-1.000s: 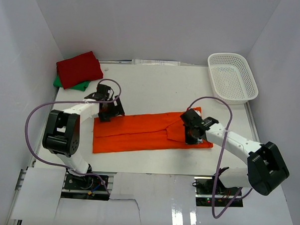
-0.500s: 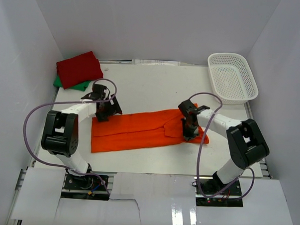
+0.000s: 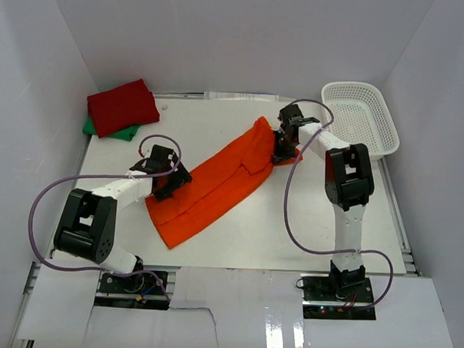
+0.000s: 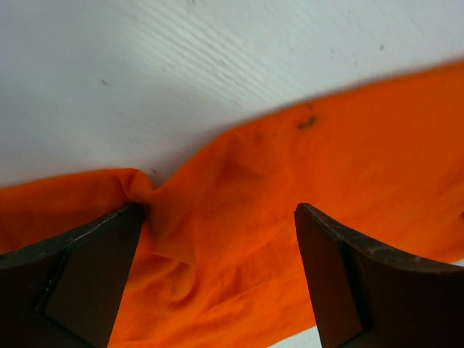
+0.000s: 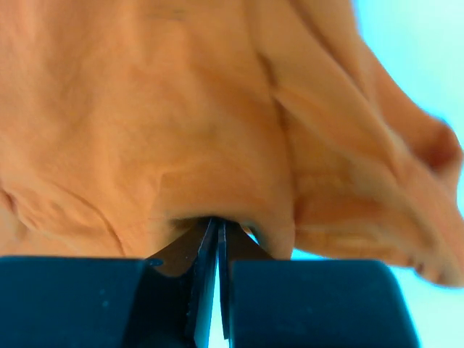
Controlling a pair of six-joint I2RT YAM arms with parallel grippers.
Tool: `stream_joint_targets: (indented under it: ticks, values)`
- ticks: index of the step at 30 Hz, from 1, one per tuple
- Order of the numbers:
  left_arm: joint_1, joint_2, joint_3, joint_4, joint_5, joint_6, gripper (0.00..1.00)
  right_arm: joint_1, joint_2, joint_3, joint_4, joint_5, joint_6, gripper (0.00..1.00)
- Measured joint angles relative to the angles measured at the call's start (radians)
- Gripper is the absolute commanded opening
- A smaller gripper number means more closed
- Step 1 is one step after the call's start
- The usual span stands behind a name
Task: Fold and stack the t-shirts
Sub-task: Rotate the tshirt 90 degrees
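Orange t-shirt (image 3: 216, 185) lies in the middle of the table (image 3: 306, 231) as a long strip. It slants from the near left up toward the far right. It looks folded in from the sides already, but it is not yet folded short, and it is not on the pile. The red t-shirt (image 3: 121, 106) sits folded on top of the green t-shirt (image 3: 103, 128) in the far left corner, so I think two of the three shirts are done and only the orange one is left. The right gripper (image 3: 281, 149) has its fingers pressed tight together and pinches the far right end of the orange cloth. The left gripper (image 3: 170, 185) is low over the near left part of the strip with its fingers spread wide, holding nothing. The white basket (image 3: 360, 122) stands just beside the right gripper at the far right, so that arm has little room on that side. The pile is well apart from the orange shirt, past the left arm.
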Motion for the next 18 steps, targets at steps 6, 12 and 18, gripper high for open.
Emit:
stream_joint_targets:
  ticks: [6,12,18]
  values:
    - [-0.168,-0.003,0.003,-0.018,-0.056,-0.125,0.98,-0.028,0.269,0.427,0.004,-0.054,-0.058,0.08]
    - [-0.345,0.041,0.049,-0.033,-0.070,-0.244,0.98,-0.046,0.406,0.644,0.028,-0.082,-0.089,0.10]
    - [-0.473,0.021,0.027,-0.033,-0.048,-0.361,0.98,-0.086,0.420,0.645,0.088,-0.138,-0.091,0.11]
